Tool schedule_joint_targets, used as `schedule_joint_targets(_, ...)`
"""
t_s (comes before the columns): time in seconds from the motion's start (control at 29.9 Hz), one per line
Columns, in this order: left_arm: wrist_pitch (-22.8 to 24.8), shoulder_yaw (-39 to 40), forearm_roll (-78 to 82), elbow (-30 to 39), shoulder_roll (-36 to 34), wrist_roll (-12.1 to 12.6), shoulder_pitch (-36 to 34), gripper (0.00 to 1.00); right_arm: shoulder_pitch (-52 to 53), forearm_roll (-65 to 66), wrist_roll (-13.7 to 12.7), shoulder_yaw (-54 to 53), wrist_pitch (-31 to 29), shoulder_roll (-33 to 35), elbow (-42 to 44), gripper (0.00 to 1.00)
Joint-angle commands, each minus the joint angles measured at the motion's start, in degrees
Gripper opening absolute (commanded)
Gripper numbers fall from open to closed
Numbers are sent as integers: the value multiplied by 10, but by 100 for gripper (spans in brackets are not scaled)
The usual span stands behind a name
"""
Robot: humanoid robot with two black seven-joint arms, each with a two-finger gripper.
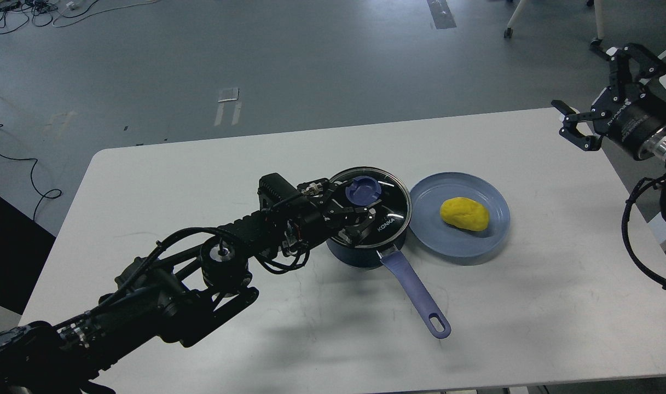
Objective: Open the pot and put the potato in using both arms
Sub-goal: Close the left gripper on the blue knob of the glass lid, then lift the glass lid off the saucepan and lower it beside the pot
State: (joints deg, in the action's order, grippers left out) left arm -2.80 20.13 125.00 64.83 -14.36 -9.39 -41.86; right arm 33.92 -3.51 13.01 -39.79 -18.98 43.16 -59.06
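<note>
The pot sits at the centre of the frame on the worktop, glass lid on, its handle pointing lower right. The left hand reaches over the lid, fingers spread around the blue knob but apparently not yet clamped, likely to lift it. The potato waits on the plate just right of the pot, while the right hand hangs with fingers apart at the upper right, clear of the lid work.
</note>
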Motion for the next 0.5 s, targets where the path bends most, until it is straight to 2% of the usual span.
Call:
schedule_joint_targets(0.0, 0, 1, 0, 16, -6, -1, -2, 64, 0, 0, 0, 0, 0, 1, 0, 100)
schedule_joint_targets(0.27, -4, 4, 0, 57, -78, -1, -25, 63, 0, 0, 0, -4, 0, -1, 0, 100)
schedule_joint_targets(0.3, -7, 4, 0, 63, -94, -1, -25, 60, 0, 0, 0, -3, 0, -1, 0, 100)
schedule_joint_targets(0.47, -32, 5, 0, 82, -154, -2, -24, 60, 0, 0, 0, -2, 0, -2, 0, 100)
